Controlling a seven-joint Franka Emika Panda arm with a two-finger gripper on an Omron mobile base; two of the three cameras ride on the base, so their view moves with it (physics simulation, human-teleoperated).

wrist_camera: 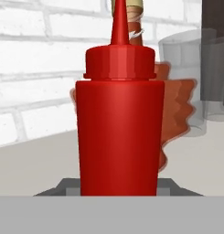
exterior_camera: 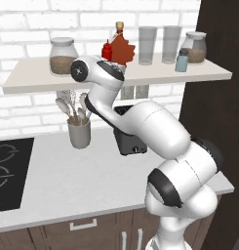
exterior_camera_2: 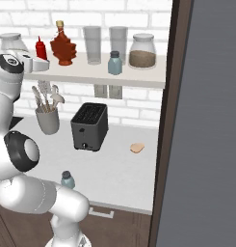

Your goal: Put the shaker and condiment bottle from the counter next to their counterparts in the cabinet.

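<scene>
While the white arm is stretched up to the long, pale off-white open shelf board (exterior_camera_2: 90, 75), the small all-red squeeze bottle with a pointed nozzle (wrist_camera: 118, 119) is seen upright between the fingers of the two-finger gripper (exterior_camera_2: 41, 61); whether the jaws are pressing it cannot be told. Just beside it, the flat orange-red maple-leaf syrup bottle (exterior_camera_2: 63, 46) is stood on the shelf. A small blue-grey shaker with a grey cap (exterior_camera_2: 114, 63) is placed further along the shelf, and an identical twin shaker (exterior_camera_2: 67, 179) is left on the pale counter (exterior_camera_2: 114, 169) near its front edge.
</scene>
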